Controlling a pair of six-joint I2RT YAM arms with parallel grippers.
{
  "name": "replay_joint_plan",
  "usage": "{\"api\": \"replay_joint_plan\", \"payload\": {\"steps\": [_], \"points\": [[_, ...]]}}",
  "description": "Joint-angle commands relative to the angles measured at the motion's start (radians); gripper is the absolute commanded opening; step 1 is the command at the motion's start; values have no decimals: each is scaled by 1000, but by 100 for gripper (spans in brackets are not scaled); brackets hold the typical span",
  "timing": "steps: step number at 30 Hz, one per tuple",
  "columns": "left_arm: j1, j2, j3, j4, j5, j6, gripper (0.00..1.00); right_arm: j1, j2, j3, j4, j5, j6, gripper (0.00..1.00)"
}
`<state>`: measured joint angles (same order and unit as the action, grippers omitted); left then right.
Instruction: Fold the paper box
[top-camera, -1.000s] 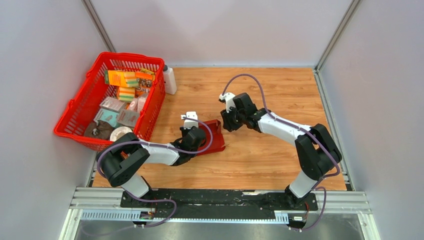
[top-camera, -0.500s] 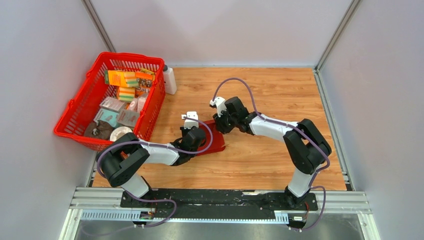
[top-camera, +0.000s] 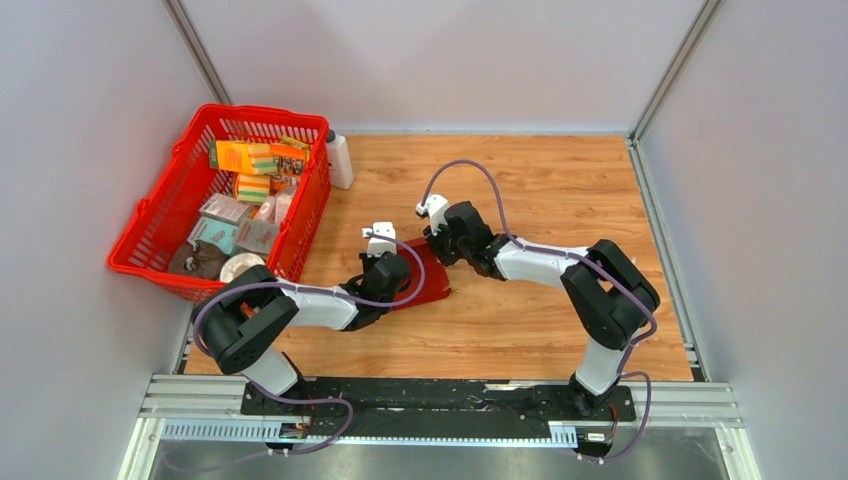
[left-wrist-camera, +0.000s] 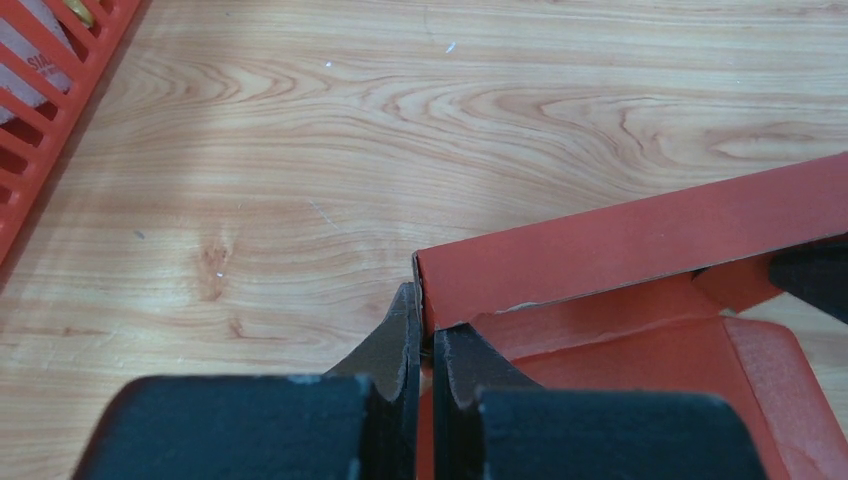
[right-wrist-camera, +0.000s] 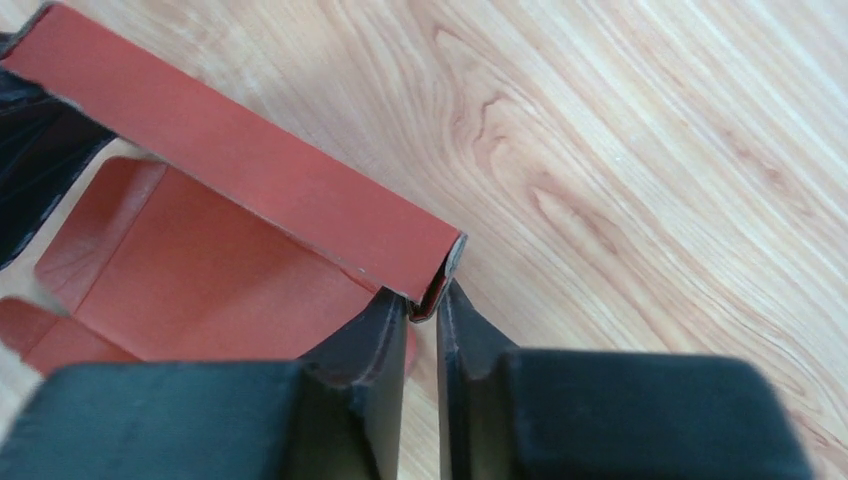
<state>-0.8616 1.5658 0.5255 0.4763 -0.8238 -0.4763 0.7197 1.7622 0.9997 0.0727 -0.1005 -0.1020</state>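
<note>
Top external view: the paper box (top-camera: 428, 283) lies on the wooden table (top-camera: 560, 180), between the two arms and just right of the red basket (top-camera: 150, 228).
Box form: dark red card, a flat base with one long wall standing up along the far edge (side tabs lie loose and flat).
Left gripper (left-wrist-camera: 420, 322): closed tight on the left end of the raised wall, with the card nipped between its fingertips.
Right gripper (right-wrist-camera: 426, 303): fingers drawn in on either side of the wall's right end, pinching its doubled corner.
Beside the basket: a white bottle (top-camera: 339, 160) stands at its far right corner, well apart from the box.
</note>
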Motion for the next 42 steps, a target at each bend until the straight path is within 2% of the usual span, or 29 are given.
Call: {"api": "replay_joint_plan", "payload": {"steps": [1,2,3,6,9,12,14,19,22,23,25,28,30,31,32,35,36,37,39,40,42], "points": [[-7,-18,18,-25,31,-11,0,69,23,10,131,220,-12,13],[-7,-16,24,-48,29,-28,0,84,32,13,139,254,-19,2],[-7,-16,31,-54,29,-44,0,110,39,11,151,293,-13,0],[-7,-9,42,-65,35,-88,0,161,56,-4,217,492,-16,0],[-7,-7,51,-103,17,-157,0,191,78,16,242,617,1,0],[-7,-12,62,-165,3,-257,0,199,108,33,236,676,16,0],[-7,-24,56,-171,14,-311,0,199,91,7,289,632,10,0],[-7,-39,51,-154,57,-292,0,127,48,-53,331,411,39,1],[-7,-47,34,-145,61,-292,0,104,57,-47,325,335,33,10],[-7,-47,33,-134,64,-292,0,104,59,-47,326,326,27,16],[-5,-50,30,-133,72,-294,0,104,63,-55,343,324,27,17],[-5,-43,36,-136,72,-301,0,99,88,-46,345,308,21,17],[-5,-39,47,-145,68,-303,0,101,97,-36,342,312,16,9],[-5,-33,50,-159,65,-309,0,100,103,-36,342,320,19,1],[-5,-30,56,-172,58,-315,0,99,106,-33,340,332,22,0],[-5,-9,109,-327,-7,-412,0,122,131,-18,341,436,28,0],[-5,8,160,-394,-56,-521,0,132,138,-13,352,500,19,0],[-5,19,189,-551,-78,-583,0,139,151,-16,364,525,13,0],[-4,51,278,-683,-112,-721,0,141,143,-33,410,532,13,0],[-2,62,300,-762,-115,-742,0,141,129,-58,429,527,13,0],[3,82,343,-807,-110,-777,0,141,106,-88,475,501,7,0]]}}
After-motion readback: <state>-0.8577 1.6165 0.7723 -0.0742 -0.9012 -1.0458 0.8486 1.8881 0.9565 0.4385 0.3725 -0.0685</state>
